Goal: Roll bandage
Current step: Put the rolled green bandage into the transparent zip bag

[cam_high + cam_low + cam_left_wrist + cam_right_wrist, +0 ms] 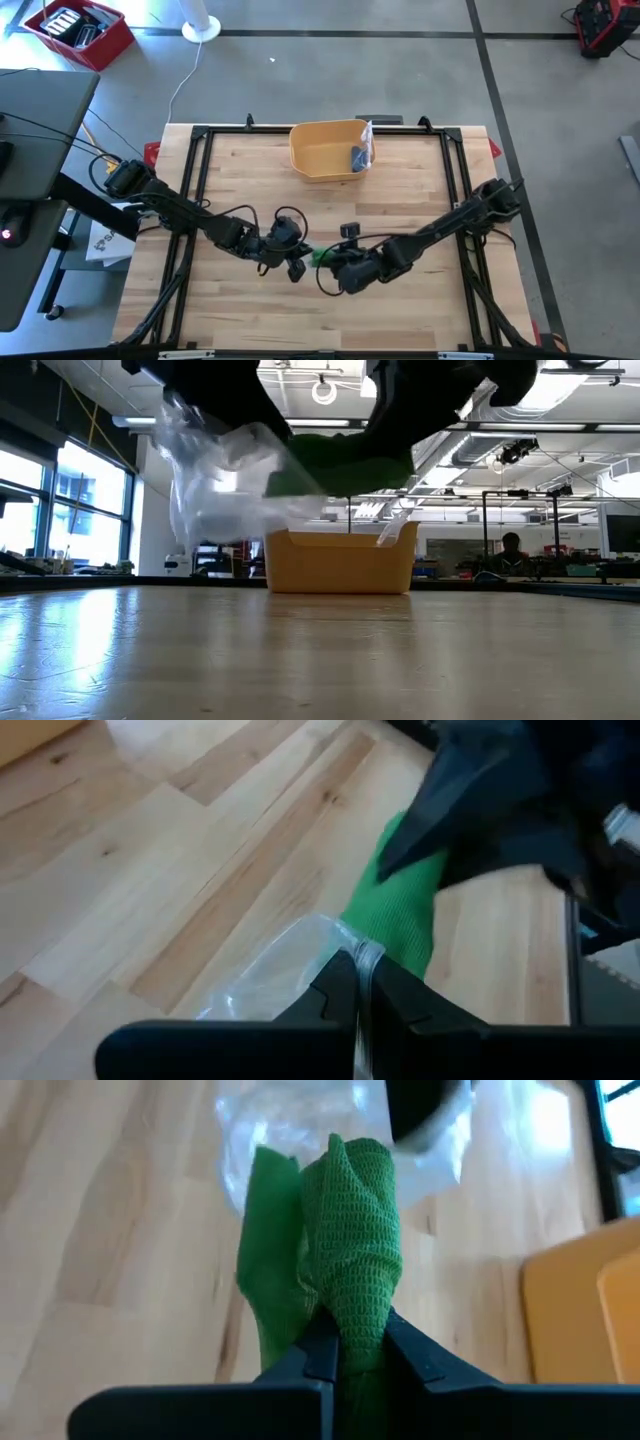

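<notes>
High view: both arms meet near the middle of the wooden worktop (400, 310), toward its front. The left pincer (291, 256) and right pincer (330, 266) sit just beside each other with the green bandage (320, 256) between them. A yellow bin (325, 150) stands at the worktop's rear edge, well apart.

Low view: the bandage (340, 465) hangs above the worktop, lifted clear of it, touching a clear plastic wrapper (215, 485). The bin (340, 563) stands behind.

Left wrist view: the left pincer (362, 982) is clenched on the edge of the wrapper (290, 970); the bandage (400, 915) lies just beyond, partly under the other arm.

Right wrist view: the right pincer (350, 1342) is clenched on the bunched bandage (350, 1240), whose loose fold hangs alongside; the wrapper (300, 1120) lies beyond it.
</notes>
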